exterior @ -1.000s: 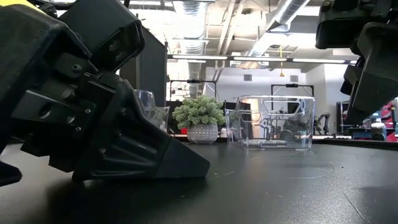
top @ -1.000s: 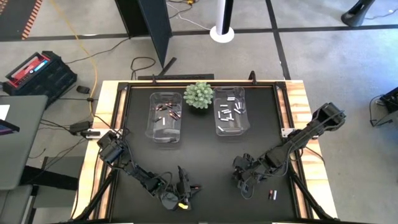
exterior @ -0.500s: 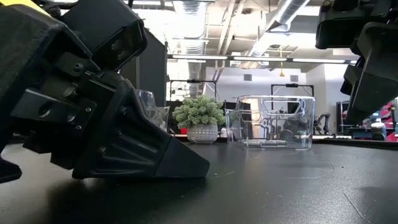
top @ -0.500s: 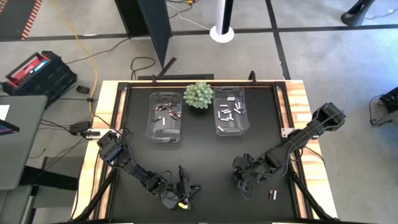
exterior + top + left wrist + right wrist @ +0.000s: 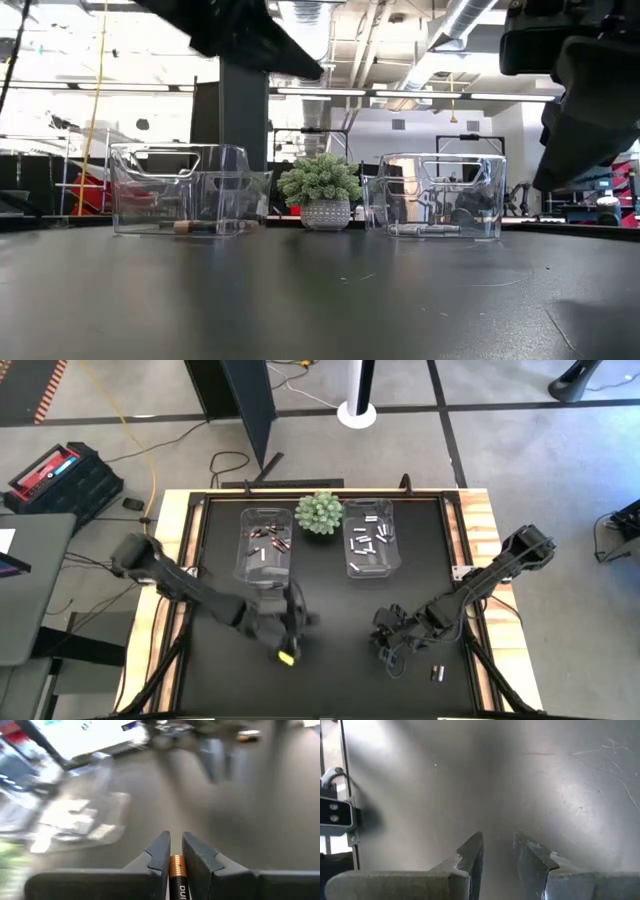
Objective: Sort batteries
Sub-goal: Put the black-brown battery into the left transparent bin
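Fingers of the left gripper (image 5: 173, 851) clenched on a dark battery (image 5: 176, 872): carry it level toward the left bin (image 5: 268, 550), while the right gripper's (image 5: 498, 851) empty fingers stand apart.

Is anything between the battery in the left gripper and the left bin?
Nothing visible. The left gripper holds a copper-ended battery over bare mat just short of the left bin, with no object between them. The plant sits beyond, between the bins.

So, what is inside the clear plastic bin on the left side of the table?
The left clear plastic bin holds several small dark cylindrical batteries with copper ends, lying toward its far half. The near half shows one pale battery, and the left arm reaches in just before it.
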